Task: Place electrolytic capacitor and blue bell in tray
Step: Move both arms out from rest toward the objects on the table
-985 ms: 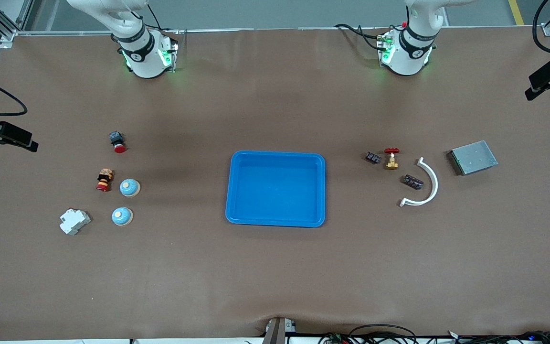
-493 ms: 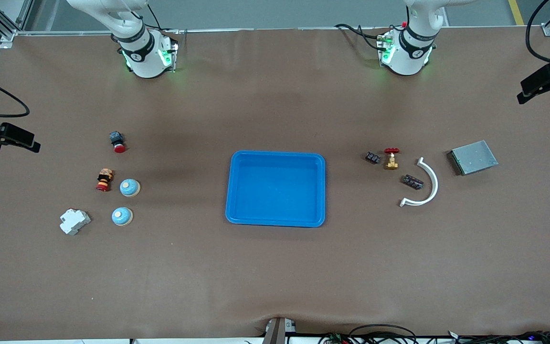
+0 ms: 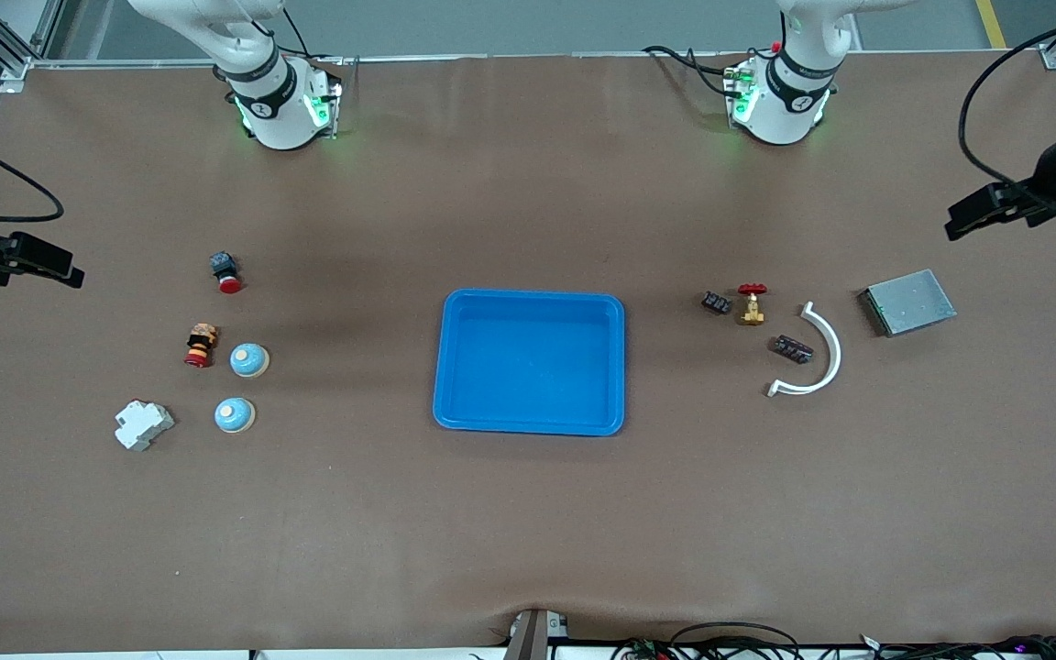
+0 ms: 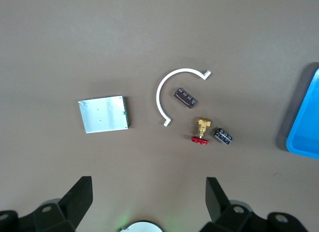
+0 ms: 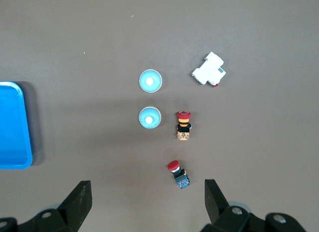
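The bright-blue tray [image 3: 530, 302] lies empty at the table's middle. Two blue bells [image 3: 249, 359] [image 3: 235, 415] stand toward the right arm's end and show in the right wrist view [image 5: 149, 117] [image 5: 150, 81]. Two small dark capacitors [image 3: 716, 302] [image 3: 792, 348] lie toward the left arm's end and show in the left wrist view [image 4: 223, 136] [image 4: 185, 97]. My left gripper [image 4: 149, 202] [image 3: 986, 209] is open and empty, high over the table's end near the grey box. My right gripper [image 5: 147, 202] is open and empty, high over the table's other end [image 3: 33, 261].
A red-handled brass valve [image 3: 752, 303] stands beside one capacitor, and a white curved piece [image 3: 833, 342] bends round the second one. A grey metal box [image 3: 907, 302] lies past them. Two red push buttons [image 3: 225, 271] [image 3: 201, 345] and a white breaker [image 3: 143, 424] lie near the bells.
My left gripper has moved in from the table's end toward the grey box. My right gripper has shifted slightly. Nothing on the table has moved.
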Tool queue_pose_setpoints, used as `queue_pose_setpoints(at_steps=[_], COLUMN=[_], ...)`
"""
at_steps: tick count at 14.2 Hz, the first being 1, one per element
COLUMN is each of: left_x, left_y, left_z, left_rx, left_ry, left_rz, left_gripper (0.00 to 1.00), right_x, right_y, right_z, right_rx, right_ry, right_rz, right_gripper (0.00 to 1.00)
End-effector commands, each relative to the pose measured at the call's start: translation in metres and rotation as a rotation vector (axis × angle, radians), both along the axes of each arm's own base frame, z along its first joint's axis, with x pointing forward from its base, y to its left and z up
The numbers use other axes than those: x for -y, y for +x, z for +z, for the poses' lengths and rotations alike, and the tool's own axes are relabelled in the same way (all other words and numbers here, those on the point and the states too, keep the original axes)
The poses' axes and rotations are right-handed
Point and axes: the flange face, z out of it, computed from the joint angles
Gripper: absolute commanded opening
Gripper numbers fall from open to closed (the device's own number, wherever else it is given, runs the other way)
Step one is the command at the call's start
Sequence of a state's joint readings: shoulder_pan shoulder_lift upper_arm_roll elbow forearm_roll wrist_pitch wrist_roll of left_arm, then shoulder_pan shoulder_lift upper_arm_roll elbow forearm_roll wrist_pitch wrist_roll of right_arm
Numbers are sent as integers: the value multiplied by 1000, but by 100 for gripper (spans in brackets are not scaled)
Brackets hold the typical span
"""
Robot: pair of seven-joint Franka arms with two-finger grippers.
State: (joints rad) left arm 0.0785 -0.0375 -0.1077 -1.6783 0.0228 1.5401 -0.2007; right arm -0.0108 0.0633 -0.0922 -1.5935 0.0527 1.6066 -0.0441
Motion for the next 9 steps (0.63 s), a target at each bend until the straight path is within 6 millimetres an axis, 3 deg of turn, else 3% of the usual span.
queue_pose_setpoints(at_steps=[1, 3, 6, 9], left_x=[20, 36, 37, 51], left_y=[-6, -9, -15, -24], left_z=[-24, -45, -75, -103], left_rx=[3, -1, 0, 2], left_ry=[25, 36, 41, 52], left_rz=[49, 89, 108, 135], left_gripper=[100, 100, 100, 100], right_x=[-6, -8, -11, -16], right_y=[-24, -25, -25, -30], right_z=[-30, -57, -87, -128], right_rx=[14, -9, -16, 5], right_ry=[10, 10, 4, -4], right_rz=[0, 1, 5, 13], right_gripper=[100, 100, 100, 100])
